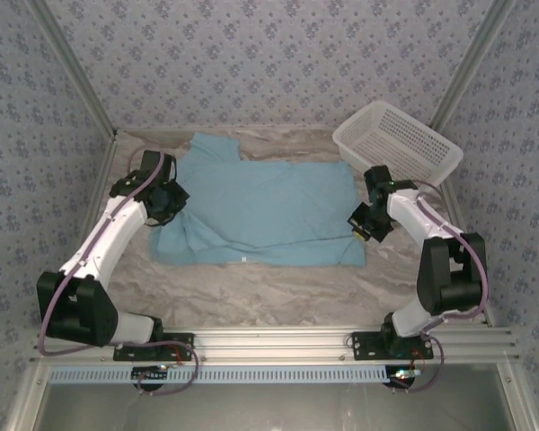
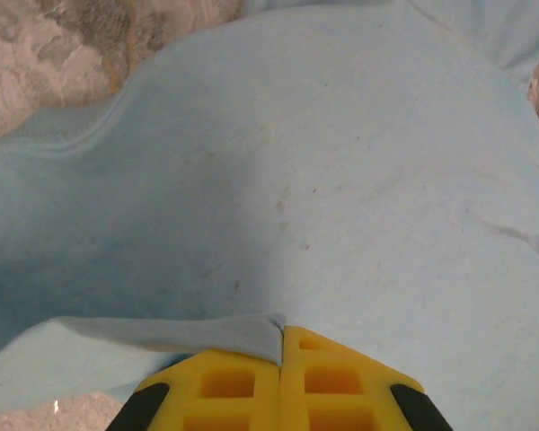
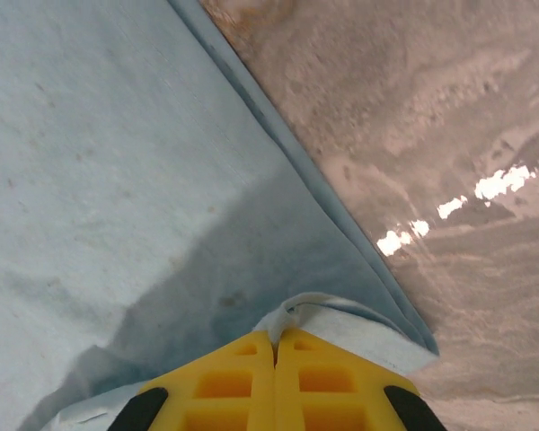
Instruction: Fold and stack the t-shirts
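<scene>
Plainly, one light blue t-shirt (image 1: 269, 211) lies spread across the middle of the marbled table (image 1: 269, 301), plain side up, with a sleeve pointing toward the far left and its long edges running left to right. One white plastic mesh basket (image 1: 397, 142) sits tilted at the far right corner, just beside the shirt's far right end. Two arms work the cloth. The left arm (image 1: 103, 247) rises from its base at the near left, bends at a dark elbow, and stretches its white forearm toward the far side, holding the left gripper (image 1: 166, 199) raised above the shirt's left part. From the left wrist, the yellow fingertips of that gripper (image 2: 280, 346) are pressed together with a thin ridge of blue cloth pinched between them. The right arm (image 1: 449, 269) stands up from the near right, folds at its elbow, and reaches left, so that the right gripper (image 1: 364, 223) meets the shirt's near right corner. From the right wrist, its fingers (image 3: 275, 339) are closed tight on the curled hem there, with bare table to the right. A tiny white speck (image 1: 242, 260) shows at the near hem, too small to read.
</scene>
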